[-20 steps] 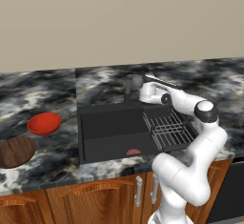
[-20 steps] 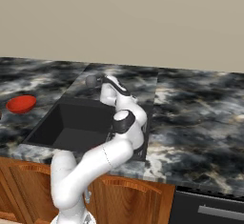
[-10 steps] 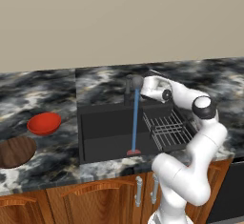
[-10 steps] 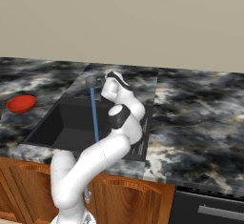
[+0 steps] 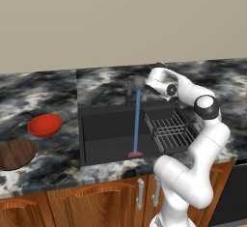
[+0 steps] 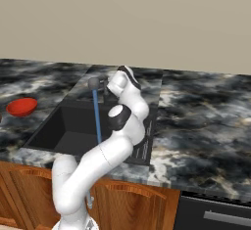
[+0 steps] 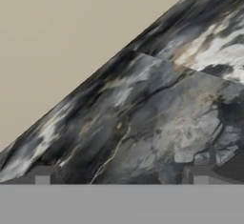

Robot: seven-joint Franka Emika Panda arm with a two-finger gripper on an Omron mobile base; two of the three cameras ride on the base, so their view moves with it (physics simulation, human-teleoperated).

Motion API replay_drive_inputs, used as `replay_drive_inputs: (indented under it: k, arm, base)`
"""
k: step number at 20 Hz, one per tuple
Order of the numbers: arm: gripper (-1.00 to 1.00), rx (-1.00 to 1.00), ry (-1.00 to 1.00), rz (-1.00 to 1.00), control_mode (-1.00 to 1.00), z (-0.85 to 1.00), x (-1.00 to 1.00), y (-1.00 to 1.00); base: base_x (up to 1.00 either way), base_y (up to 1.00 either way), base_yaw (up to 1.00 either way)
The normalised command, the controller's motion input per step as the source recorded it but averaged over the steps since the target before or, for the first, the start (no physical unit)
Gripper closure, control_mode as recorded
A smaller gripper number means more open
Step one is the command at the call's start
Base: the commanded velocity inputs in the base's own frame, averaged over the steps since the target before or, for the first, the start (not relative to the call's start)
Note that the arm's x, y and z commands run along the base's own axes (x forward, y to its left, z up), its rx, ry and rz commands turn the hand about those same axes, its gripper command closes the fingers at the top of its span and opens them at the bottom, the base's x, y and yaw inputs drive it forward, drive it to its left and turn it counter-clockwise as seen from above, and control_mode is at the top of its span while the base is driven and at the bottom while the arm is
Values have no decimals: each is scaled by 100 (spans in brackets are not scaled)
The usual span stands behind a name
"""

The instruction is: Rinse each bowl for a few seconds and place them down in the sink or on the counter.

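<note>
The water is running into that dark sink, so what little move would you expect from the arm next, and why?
Probably a little more work at the faucet handle, where the hand still is, before any swing left toward the glossy red bowl on the marbled counter. A blue stream already falls from the grey faucet into the dark sink, the jaws hold nothing, and both that bowl and the wood-grain brown bowl sit unrinsed.

A plain beige wall (image 5: 120,18) is rising behind the kitchen run, flat and evenly lit, with no strong shadows falling on it. Below the slab, brown wooden cabinets (image 5: 72,206) are running along the front, their doors carrying upright metal handles (image 5: 141,193). In the right base view the same cabinets (image 6: 132,207) are giving way on the right to a dark appliance front (image 6: 215,217) with a horizontal grey handle. The hand view is showing the wall (image 7: 71,37) meeting the marbled stone along a slanting line.
</note>
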Motion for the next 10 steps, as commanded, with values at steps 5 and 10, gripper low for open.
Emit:
replay_drive_inputs:
  k: [5, 10]
  arm:
    - [-100, 5, 0, 3, -100, 32, -13, -23]
    - [-100, 7, 4, 5, -100, 33, -33, -5]
  base:
    - [0, 0, 0]
    - [0, 0, 0]
